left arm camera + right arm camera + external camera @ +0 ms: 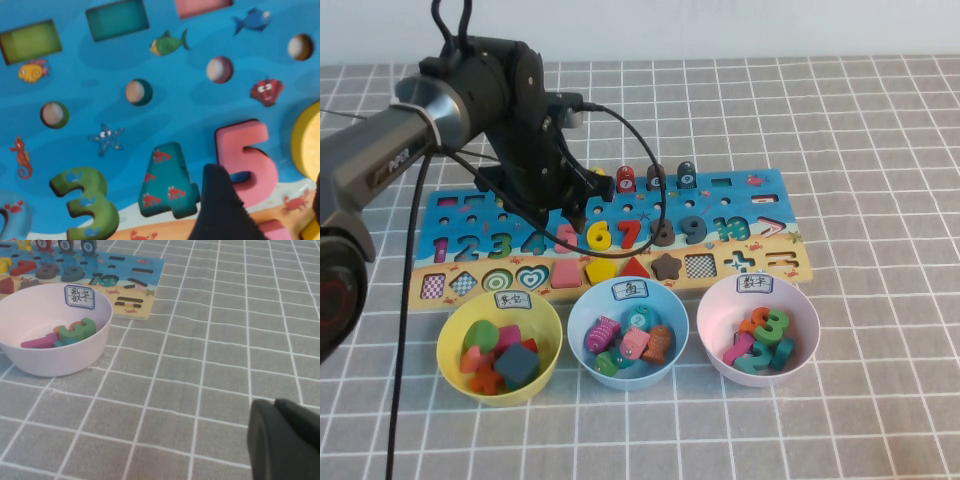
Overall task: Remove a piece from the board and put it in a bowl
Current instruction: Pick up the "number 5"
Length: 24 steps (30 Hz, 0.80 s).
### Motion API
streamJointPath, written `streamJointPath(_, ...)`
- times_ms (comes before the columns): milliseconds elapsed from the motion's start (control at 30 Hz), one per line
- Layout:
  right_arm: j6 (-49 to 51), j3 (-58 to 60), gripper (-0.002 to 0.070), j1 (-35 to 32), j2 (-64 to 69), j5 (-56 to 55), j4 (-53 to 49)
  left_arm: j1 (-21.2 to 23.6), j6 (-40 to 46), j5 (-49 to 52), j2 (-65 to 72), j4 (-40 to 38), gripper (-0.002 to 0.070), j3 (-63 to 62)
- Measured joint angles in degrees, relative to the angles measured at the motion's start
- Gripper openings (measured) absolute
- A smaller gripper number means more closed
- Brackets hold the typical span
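Your left arm (440, 110) shows a silver-grey tube link with dark lettering you can't quite read, joined to a bulky glossy black wrist housing. Thin black cables loop out above the housing and sweep down beside the left gripper (582, 212), which is black too. One matte black finger (220, 210) tapers to a point. The right gripper (285, 440) appears only as a rounded black block.
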Motion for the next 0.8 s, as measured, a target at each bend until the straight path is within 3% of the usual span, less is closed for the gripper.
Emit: streamJointPath(800, 0.0, 0.0, -0.0019, 0.0, 0.0, 0.0, 0.0, -0.4, -0.8, -0.2, 1.3, 1.3, 0.0339, 0.0)
